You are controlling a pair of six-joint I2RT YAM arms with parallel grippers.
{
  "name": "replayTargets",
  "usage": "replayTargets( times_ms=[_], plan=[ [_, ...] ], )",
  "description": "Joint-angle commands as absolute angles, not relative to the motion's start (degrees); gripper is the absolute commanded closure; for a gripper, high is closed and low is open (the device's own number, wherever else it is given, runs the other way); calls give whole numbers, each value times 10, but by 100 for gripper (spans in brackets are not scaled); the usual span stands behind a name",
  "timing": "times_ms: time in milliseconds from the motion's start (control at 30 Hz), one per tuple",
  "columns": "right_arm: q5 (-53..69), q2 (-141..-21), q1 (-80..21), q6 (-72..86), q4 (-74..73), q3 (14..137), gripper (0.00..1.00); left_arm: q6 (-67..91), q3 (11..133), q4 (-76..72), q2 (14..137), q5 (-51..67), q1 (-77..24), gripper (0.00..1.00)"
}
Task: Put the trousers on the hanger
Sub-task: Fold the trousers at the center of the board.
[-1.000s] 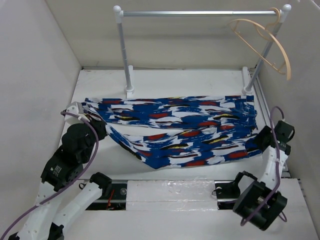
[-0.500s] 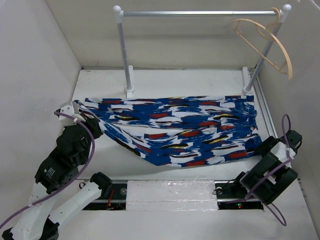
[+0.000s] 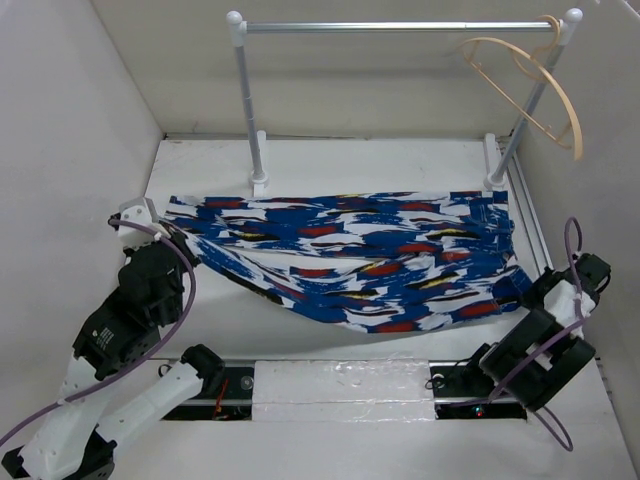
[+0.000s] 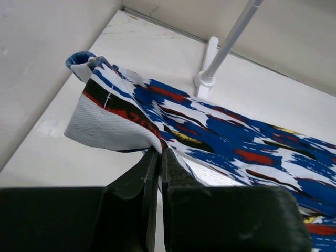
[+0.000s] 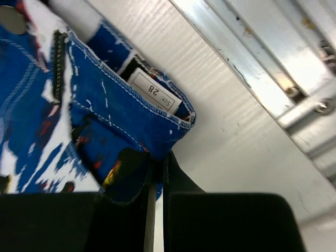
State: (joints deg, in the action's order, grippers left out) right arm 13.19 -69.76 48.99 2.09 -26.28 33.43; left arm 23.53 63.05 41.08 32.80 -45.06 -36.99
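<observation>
Trousers (image 3: 350, 265) wider-spread now, middle sagging

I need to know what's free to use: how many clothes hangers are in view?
1: a light-tan hanger hooked on the right end of the silver rail, beside its right post. No other shows in any view.

Blue, white and red print on the trousers (image 3: 350, 270), perhaps yellow-flecked; light-tan hanger (image 3: 565, 97).
</observation>
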Motion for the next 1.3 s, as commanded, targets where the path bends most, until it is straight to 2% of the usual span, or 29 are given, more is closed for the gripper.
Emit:
replayTargets(
  times_ms=[0,33,133,333,467,533,567,600,700,767,1267],
  plan=[
    [98,-611,487,-13,-321,391,100,187,654,360,330,-513,-376,100],
    [85,-584,478,-15,-328,420,100,184,653,356,333,-541,-383,100],
    [65,-625,434,-17,-376,468,100,183,650,339,344,-555,-383,100],
    [22,-652,352,32,-345,549,100,223,639,359,372,-576,-383,100],
    [4,-723,299,22,-334,617,100,246,566,309,391,-600,-383,100],
    [-25,-765,264,16,-332,659,100,261,552,294,446,-579,-364,100],
    [-37,-786,240,17,-319,674,100,269,561,278,527,-499,-279,100],
    [-40,-787,240,19,-319,678,100,269,561,278,528,-498,-278,100],
    [-42,-803,215,27,-272,680,100,252,587,237,595,-395,-152,100],
    [-41,-820,209,26,-243,688,100,243,605,203,622,-362,-112,100],
    [-84,-982,155,18,-211,832,100,238,838,237,941,-381,-7,100]
  ],
)
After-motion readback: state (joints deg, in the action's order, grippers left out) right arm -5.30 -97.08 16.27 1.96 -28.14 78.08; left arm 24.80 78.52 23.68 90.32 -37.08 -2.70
